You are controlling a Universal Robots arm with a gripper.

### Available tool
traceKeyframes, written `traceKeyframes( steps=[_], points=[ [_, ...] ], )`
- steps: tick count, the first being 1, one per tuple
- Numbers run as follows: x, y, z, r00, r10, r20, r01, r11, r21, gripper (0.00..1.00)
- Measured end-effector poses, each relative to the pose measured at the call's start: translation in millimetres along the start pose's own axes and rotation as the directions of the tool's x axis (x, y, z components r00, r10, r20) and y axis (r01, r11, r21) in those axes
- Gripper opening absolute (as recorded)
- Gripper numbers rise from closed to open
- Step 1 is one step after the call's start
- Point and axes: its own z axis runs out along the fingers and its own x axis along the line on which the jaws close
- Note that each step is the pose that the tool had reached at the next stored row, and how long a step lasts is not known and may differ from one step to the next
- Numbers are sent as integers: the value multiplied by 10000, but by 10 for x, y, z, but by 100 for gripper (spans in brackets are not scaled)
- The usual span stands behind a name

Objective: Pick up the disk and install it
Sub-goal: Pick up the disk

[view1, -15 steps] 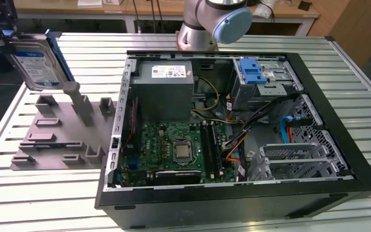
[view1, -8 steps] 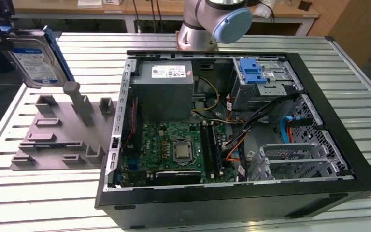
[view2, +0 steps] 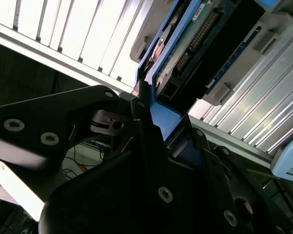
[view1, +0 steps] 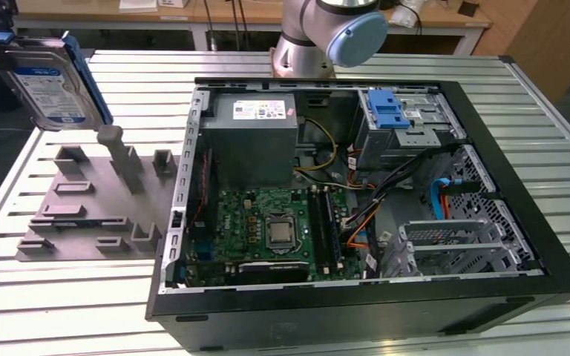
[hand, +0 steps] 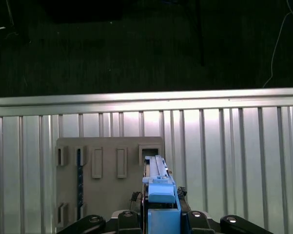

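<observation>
While the jaws are clamped shut on its blue plastic frame, the flat silver hard disk with the white-and-blue label hangs upright on its edge, clear of the counter. It is at the far corner on the exterior view's left. It is outside the black computer tower, which lies on its side with the cover off, and well apart from it.

In the second wrist view the black fingers press against both sides of the blue bracket. The disk shows its circuit board and connector end beyond them. In the first wrist view the disk is seen edge-on, rising from between the jaws.

Below the disk sits a grey plastic fixture plate with raised slots and posts, resting on the slatted silver metal counter. The plate also shows in the first wrist view, lying flat on the counter beneath the held disk. Whether the disk's lower edge touches one of the posts cannot be told.

Inside the tower, a large grey power-supply box sits above a green motherboard. A blue plastic latch tops a silver perforated cage at the far corner on the exterior view's right. The arm's grey and pale-blue base stands behind the tower.
</observation>
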Motion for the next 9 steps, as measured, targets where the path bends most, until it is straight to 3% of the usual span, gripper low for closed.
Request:
traceKeyframes(
  steps=[9],
  points=[
    [-2,2,-77,10000,0,0,0,10000,-1,36]
  ],
)
